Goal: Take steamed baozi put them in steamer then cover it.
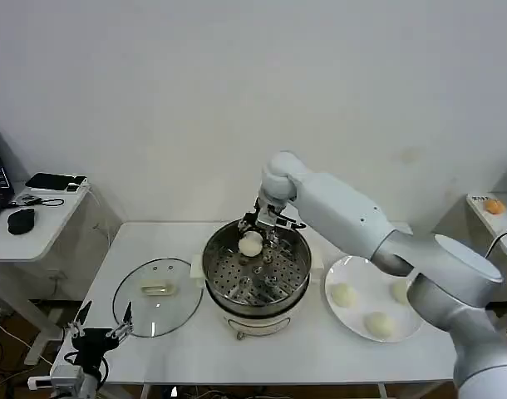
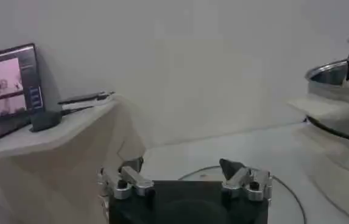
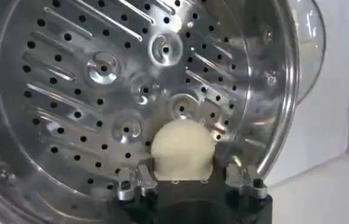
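Steamer (image 1: 255,270) open at table centre, one baozi (image 1: 251,243) set down on its far tray by the right gripper (image 1: 262,237), fingers open around it. Three baozi (image 1: 343,294) waiting on the white plate (image 1: 353,270) right of the steamer. Glass cover (image 1: 156,296) lying left of the steamer, not yet on. Left gripper (image 1: 100,336) idle near the cover, fingers wide. No obstruction between plate and steamer.

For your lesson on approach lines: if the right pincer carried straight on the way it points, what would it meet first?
Most likely the steamer's perforated tray. The right pincer, open around a baozi, points down into the steamer, though the gap is hard to judge.
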{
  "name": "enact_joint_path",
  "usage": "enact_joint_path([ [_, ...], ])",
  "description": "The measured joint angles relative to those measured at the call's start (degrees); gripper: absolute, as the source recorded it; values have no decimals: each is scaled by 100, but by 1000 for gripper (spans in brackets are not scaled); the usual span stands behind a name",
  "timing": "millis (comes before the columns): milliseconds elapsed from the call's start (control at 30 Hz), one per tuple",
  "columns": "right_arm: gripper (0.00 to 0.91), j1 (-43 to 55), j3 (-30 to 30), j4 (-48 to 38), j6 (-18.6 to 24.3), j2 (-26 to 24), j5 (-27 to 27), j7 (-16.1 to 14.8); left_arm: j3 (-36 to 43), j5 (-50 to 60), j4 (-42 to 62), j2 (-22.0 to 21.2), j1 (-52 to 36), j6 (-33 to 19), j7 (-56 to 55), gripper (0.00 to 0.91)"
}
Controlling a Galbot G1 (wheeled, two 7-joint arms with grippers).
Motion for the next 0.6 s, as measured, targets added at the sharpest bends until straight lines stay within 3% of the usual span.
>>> enact_joint_path([
  [367,907,144,109,509,-271,-331,286,117,3,-1,6,-3,-7,-1,8,907],
  [600,907,381,206,1472,-1055,-1168,1125,401,6,-1,-52,-11,-15,5,37,907],
])
